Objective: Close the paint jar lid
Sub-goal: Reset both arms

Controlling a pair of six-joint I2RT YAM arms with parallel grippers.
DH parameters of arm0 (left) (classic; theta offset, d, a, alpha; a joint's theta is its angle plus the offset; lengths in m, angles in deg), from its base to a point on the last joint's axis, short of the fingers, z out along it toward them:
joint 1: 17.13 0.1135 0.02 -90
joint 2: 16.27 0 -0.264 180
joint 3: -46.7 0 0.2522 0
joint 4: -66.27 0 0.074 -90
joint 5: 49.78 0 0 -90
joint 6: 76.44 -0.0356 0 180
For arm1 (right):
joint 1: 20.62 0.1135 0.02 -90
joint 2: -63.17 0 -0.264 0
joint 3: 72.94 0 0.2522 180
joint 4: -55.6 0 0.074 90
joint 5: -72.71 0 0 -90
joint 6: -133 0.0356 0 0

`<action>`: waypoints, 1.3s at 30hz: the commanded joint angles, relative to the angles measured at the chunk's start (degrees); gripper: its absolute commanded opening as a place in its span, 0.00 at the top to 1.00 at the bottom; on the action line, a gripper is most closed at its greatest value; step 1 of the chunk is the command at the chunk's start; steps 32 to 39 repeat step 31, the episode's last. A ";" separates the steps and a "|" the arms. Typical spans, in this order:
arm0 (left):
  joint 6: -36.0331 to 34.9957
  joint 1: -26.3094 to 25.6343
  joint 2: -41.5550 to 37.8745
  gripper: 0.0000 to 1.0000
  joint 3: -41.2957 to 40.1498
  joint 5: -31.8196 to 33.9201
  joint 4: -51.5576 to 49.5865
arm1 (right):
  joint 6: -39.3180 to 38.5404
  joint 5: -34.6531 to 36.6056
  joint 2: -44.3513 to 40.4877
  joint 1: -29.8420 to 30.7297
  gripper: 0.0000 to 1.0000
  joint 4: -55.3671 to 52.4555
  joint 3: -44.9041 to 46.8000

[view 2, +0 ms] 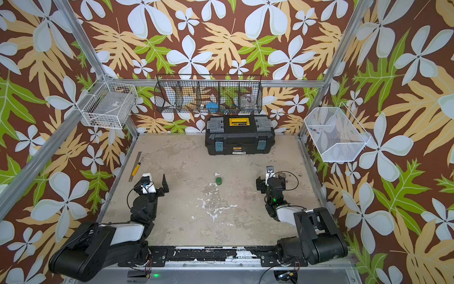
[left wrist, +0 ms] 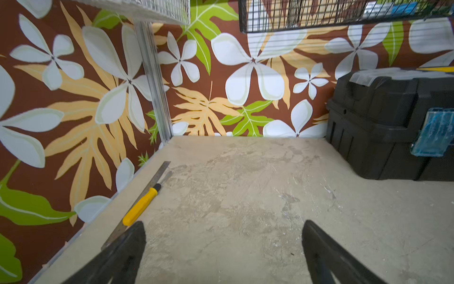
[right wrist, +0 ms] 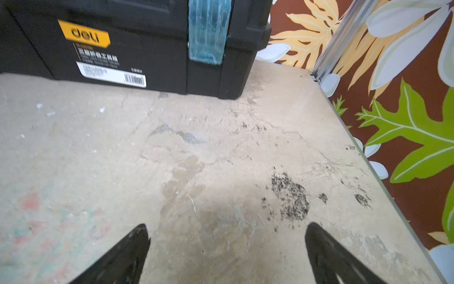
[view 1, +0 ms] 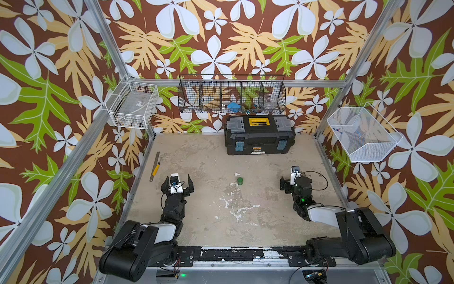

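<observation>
**Paint jar.** The paint jar (view 1: 240, 183) is a tiny, squat, round pot, dark green with slightly paler sides. It stands upright on the table (view 1: 196, 216), near the middle and in front of the black toolbox (view 1: 260, 135), well apart from it. In both top views the jar lies between the two arms and touches neither. A small white scrap (view 1: 237, 174) lies just behind it.

**Lid.** The lid (view 1: 240, 179) shows as a flat, round green face on top of the jar, as wide as the pot. At this size it cannot be determined whether the lid is seated fully.

**Left gripper.** The left gripper (left wrist: 223, 223) has its jaws spread wide with only bare table between them. It holds nothing. A steel ruler (left wrist: 145, 196) and a yellow-handled tool (left wrist: 141, 207) lie side by side along the table edge, beside its outer finger.

**Right gripper.** The right gripper (right wrist: 227, 224) also has its jaws spread wide and holds nothing. It faces the toolbox over a stained patch of table.
</observation>
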 commanded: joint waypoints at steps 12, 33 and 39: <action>5.08 5.99 8.39 0.00 6.12 -11.62 -1.53 | 1.31 -9.93 6.50 -6.22 0.00 31.76 7.65; 5.75 6.27 8.15 0.00 6.22 -10.79 -1.78 | 1.82 -9.91 4.96 -6.46 0.00 25.35 5.68; 5.75 6.27 8.15 0.00 6.22 -10.79 -1.78 | 1.82 -9.91 4.96 -6.46 0.00 25.35 5.68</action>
